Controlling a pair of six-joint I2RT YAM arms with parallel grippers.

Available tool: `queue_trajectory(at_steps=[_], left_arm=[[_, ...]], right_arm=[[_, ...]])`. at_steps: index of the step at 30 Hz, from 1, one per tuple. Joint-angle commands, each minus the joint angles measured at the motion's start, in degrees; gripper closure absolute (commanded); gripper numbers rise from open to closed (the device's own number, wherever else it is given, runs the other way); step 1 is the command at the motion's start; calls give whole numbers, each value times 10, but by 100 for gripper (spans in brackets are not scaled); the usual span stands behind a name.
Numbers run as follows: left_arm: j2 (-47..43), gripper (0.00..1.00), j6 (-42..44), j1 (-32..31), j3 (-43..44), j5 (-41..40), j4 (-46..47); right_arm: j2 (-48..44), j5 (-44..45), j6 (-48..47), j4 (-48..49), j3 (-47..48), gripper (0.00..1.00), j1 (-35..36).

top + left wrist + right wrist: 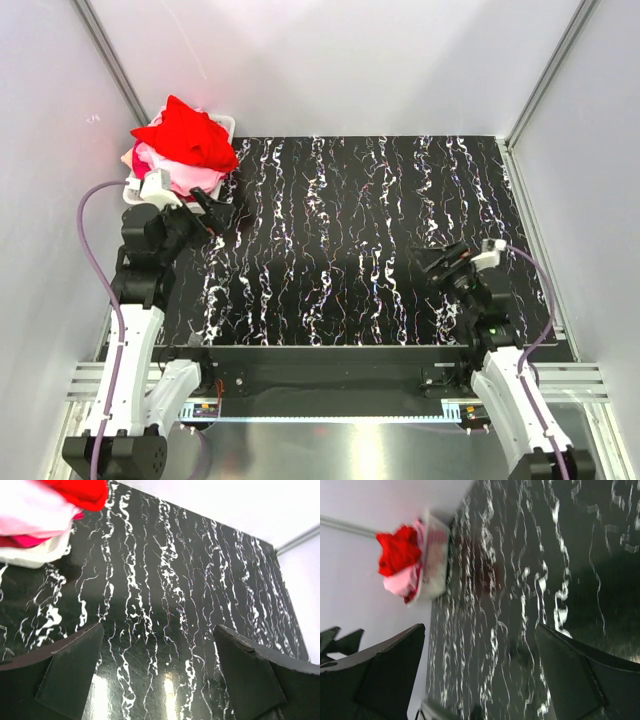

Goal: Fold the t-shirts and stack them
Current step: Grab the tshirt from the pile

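The red t-shirt (187, 137) sits crumpled on top of the pink t-shirts (185, 177), all heaped in the white basket (228, 124) at the far left corner of the counter (350, 230). Now the left gripper (218, 215) hovers just beside the basket, its fingers (70, 670) spread wide with nothing between them. Over on the right side of the counter, well apart from the pile, the right gripper (428, 262) hangs with its fingers parted too, and empty.

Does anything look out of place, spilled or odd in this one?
Only the laundry: the red t-shirt and pink t-shirts are heaped crumpled in the white basket at the far-left corner of the table, bulging over its rim. Nothing looks damaged. The left gripper and right gripper are open, holding nothing.
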Motion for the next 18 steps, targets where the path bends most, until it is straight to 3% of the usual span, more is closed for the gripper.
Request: queue_trajectory(at_steps=[1,5,8,12,18], left_arm=[[2,1,-26,15,28,-12,-11],[60,1,-12,14,76,-96,-34],[157,1,25,14,178,-170,-124],[295,1,49,12,332,-266,-238],[447,3,58,10,495,-320,-275]], right_arm=[[23,-12,-21,-37,39,0,49],[39,39,-33,-49,48,0,107],[86,68,-43,-68,70,0,127],[199,34,-62,-34,92,0,127],[225,17,-68,-11,97,0,128]])
